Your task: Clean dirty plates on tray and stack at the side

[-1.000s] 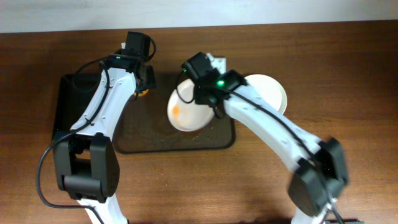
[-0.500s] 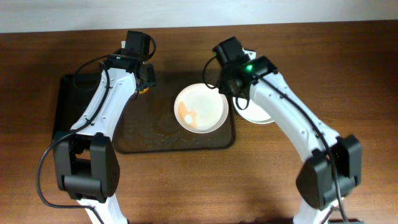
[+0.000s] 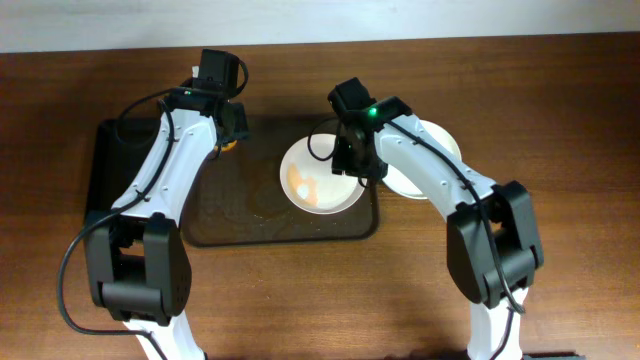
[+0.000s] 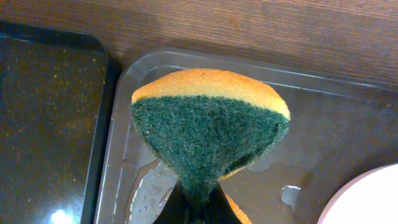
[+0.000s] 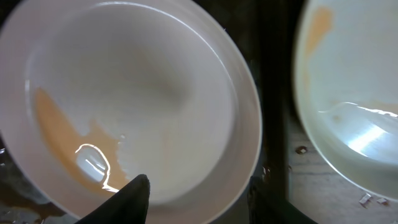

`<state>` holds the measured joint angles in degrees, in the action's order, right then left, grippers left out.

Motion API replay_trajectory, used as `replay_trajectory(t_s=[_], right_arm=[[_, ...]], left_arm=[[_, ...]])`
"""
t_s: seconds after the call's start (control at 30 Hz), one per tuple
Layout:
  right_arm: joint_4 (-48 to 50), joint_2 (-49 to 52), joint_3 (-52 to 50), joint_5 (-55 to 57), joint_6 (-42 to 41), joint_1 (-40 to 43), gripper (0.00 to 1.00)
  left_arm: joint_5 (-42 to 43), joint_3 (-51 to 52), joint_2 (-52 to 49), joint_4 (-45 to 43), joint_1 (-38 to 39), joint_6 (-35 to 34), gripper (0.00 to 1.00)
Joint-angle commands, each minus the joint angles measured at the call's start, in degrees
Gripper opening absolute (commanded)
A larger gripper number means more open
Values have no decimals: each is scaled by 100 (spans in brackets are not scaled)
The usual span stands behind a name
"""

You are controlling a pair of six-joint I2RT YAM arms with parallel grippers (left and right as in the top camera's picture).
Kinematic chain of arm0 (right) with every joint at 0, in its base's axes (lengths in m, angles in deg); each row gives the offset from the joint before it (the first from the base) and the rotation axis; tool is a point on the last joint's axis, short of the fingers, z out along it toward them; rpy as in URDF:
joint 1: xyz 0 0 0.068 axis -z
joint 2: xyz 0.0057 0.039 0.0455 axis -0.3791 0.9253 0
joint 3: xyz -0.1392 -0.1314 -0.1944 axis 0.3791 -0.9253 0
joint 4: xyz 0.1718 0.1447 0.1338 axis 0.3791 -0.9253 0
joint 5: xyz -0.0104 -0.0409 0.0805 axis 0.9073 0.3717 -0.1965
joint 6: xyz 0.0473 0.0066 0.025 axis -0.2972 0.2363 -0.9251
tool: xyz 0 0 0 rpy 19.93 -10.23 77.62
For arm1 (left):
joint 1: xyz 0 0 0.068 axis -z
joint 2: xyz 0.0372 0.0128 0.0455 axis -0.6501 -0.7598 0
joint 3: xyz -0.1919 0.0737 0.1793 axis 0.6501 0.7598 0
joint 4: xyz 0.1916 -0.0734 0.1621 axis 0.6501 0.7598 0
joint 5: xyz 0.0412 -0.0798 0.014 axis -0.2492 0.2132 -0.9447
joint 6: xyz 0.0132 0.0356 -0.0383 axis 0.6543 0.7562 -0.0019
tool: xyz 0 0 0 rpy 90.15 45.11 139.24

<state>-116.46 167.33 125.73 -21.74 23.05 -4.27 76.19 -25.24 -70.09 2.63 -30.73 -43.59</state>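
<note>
A white plate with an orange smear lies flat on the right part of the dark brown tray. My right gripper hangs over its right rim. In the right wrist view the plate fills the left, and the right gripper is open, one finger over the plate's inside and one outside its rim. A second plate with a faint smear lies on the table to the right. My left gripper is shut on a green and orange sponge over the tray's far left corner.
A smaller black tray sits left of the brown tray. Water drops lie on the brown tray's floor. The second plate rests on bare wood right of the tray, partly under my right arm.
A second ago my right gripper held the smeared plate tilted over the tray. The plate now lies flat and the jaws have opened. The left arm has not moved.
</note>
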Motion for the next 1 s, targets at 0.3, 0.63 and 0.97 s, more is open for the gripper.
replay_trajectory(t_s=[0.3, 0.63, 0.97], right_arm=[[205, 398, -11, 22, -44, -9, 31], [-79, 103, -15, 850, -372, -46, 42], [214, 608, -52, 479, -387, -35, 49]], left_arm=[[-24, 48, -7, 37, -31, -55, 1], [-22, 48, -7, 28, -31, -55, 1], [-22, 48, -7, 26, -31, -55, 1]])
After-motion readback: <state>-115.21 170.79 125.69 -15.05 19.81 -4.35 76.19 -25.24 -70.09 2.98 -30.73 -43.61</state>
